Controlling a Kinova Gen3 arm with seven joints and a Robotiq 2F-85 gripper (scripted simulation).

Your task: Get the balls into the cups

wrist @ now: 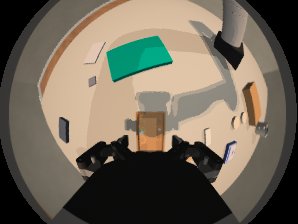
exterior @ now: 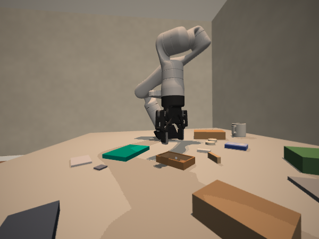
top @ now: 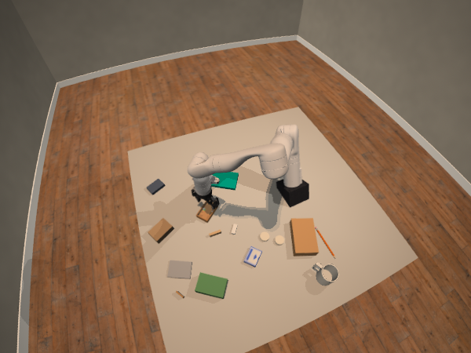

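The covered wooden puzzle (exterior: 175, 160) is a shallow brown box lying flat on the table; it also shows in the overhead view (top: 206, 213) and in the wrist view (wrist: 150, 131). A small pale ball (exterior: 175, 158) shows inside it; the cups and any other ball are too small to make out. My gripper (exterior: 171, 133) hangs open and empty above the puzzle, clear of it. In the overhead view my gripper (top: 208, 202) is over the puzzle's far end, and in the wrist view my gripper (wrist: 150, 140) has its fingers spread to either side of the box.
A teal flat block (exterior: 126, 152) lies just left of the puzzle. A small wooden block (exterior: 214, 157), a white piece (exterior: 203, 150) and two discs (exterior: 210, 141) lie to its right. Farther off are a tan box (top: 304, 236), a mug (top: 326, 273), a green block (top: 211, 285) and a brown block (top: 161, 230).
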